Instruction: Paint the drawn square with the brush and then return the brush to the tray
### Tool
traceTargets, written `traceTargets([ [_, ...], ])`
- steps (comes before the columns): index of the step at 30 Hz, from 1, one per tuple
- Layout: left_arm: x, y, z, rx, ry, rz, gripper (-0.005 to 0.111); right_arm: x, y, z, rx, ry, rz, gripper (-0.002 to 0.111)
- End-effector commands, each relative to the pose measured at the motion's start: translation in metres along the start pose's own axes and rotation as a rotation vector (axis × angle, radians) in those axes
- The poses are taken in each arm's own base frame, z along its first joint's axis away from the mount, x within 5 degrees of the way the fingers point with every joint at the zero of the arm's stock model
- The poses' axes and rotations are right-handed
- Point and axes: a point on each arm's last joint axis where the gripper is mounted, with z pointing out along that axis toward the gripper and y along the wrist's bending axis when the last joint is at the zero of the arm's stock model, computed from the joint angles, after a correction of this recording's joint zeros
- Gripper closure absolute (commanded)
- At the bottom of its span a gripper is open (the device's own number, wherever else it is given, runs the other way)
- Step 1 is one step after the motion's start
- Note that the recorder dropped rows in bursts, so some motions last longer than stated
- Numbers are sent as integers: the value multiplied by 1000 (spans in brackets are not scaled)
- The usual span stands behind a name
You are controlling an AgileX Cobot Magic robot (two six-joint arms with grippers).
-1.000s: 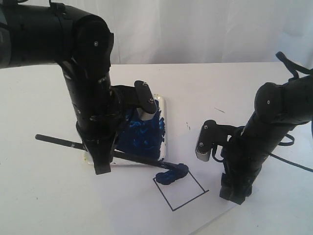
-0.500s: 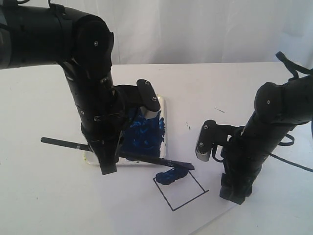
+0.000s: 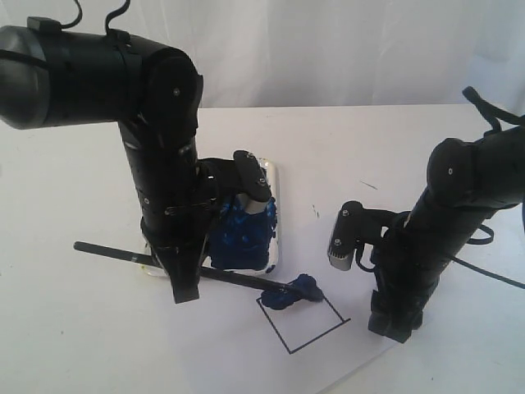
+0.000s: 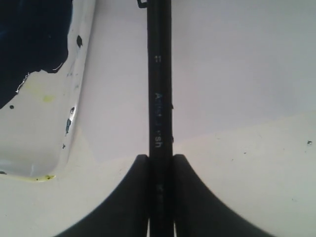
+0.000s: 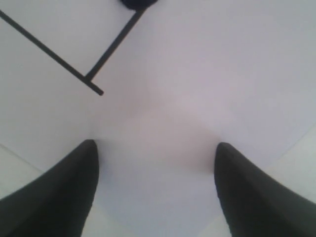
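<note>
The brush [image 3: 238,281] is a long black stick lying nearly level, its blue-coated tip [image 3: 305,288] touching the far-right corner of the drawn square [image 3: 303,318]. The far edge carries a dark blue smear; the rest of the square is white. My left gripper [image 3: 185,283] is shut on the brush shaft [image 4: 159,98], seen between the black fingers [image 4: 133,197] in the left wrist view. The tray [image 3: 276,215] with blue paint sits behind the left arm. My right gripper [image 3: 392,322] stands open, pressed down on the paper [image 5: 163,113] right of the square's corner [image 5: 94,81].
The white paper sheet [image 3: 246,345] lies on a white table. The tray's speckled rim [image 4: 54,138] lies close beside the brush in the left wrist view. A white backdrop [image 3: 344,49] closes the far side.
The left arm has shifted and turned, carrying the brush. The brush tip has moved right and nearer at the far-right corner of the square and the blue smear has spread. The right arm has not moved.
</note>
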Motion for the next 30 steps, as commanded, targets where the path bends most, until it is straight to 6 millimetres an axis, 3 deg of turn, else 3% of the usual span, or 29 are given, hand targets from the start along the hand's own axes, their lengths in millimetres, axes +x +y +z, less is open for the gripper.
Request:
traceTargets([
  [1, 4, -5, 0, 50, 35, 46, 107, 2, 2, 8, -29, 17, 8, 45],
  [18, -1, -11, 0, 105, -18, 54, 107, 2, 1, 8, -23, 14, 8, 45],
  [30, 3, -1, 0, 6, 31, 23, 107, 2, 1, 8, -23, 14, 26, 45],
])
